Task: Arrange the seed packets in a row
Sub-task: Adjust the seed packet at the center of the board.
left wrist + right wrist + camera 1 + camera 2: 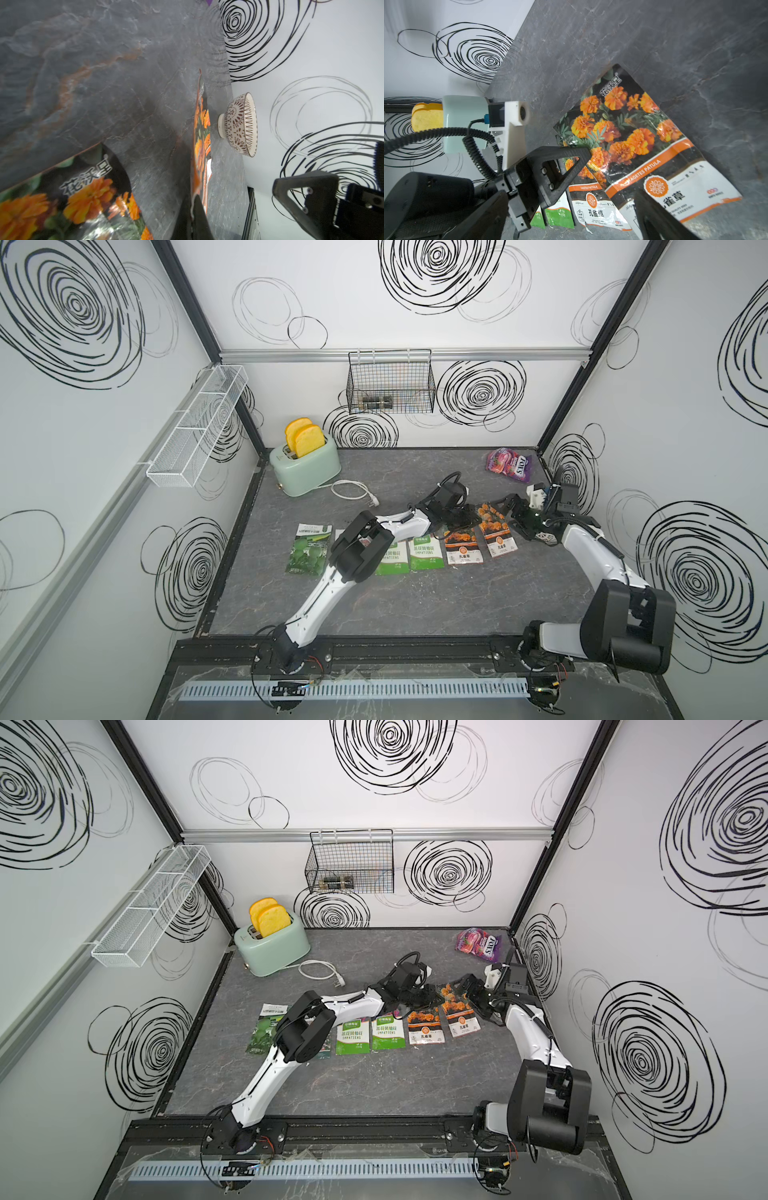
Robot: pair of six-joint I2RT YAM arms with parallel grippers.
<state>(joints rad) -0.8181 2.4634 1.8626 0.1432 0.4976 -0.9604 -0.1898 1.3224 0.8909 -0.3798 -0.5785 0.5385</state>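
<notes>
Orange marigold packets [464,549] at row's right end | left gripper [459,519] fully closed at their far edges, hold unclear | right gripper [510,516] spread wide, empty, just beside

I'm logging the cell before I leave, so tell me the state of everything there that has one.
toaster, two bread slices raised
plug, unplugged, lying on the table
left gripper, shut, low by the marigold packets
right gripper, open, empty
seed packets, flat but for the tilted rightmost one, side by side
bowl, upright
wire basket, hanging, something dark inside
</notes>
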